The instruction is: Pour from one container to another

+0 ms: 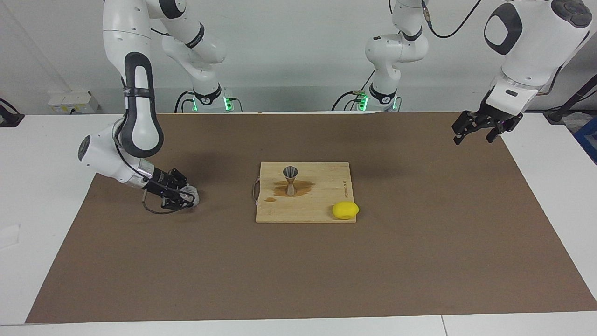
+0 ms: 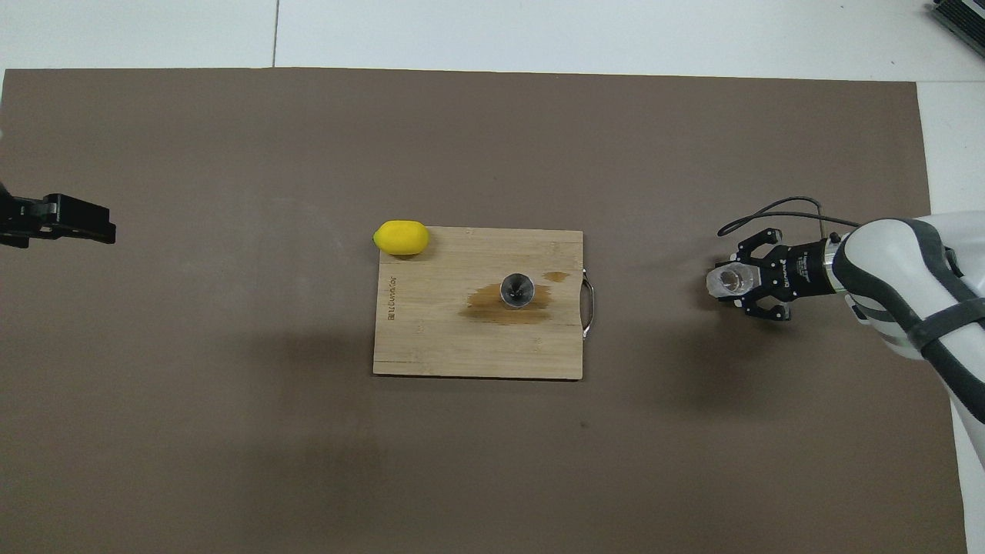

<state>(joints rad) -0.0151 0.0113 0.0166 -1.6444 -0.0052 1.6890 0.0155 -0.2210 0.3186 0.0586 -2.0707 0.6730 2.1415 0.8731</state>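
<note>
Toward the right arm's end from the cutting board (image 1: 305,198): clear cup (image 1: 190,195) upright on the mat | my right gripper (image 1: 184,196) around it, grip unreadable | left gripper (image 1: 478,129) spread, waiting.

R pincer (image 1: 186,198) low by mat; L pincer (image 1: 480,128) waits raised, open.

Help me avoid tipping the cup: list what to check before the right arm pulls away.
1. Clear cup upright on the mat: ok.
2. Right tool free of the cup: cannot tell.
3. Jigger upright on the cutting board: ok.
4. Board dry: not ok, a brown spill surrounds the jigger.
5. Left tool open, waiting over the mat's side, away from the cup: ok.
</note>
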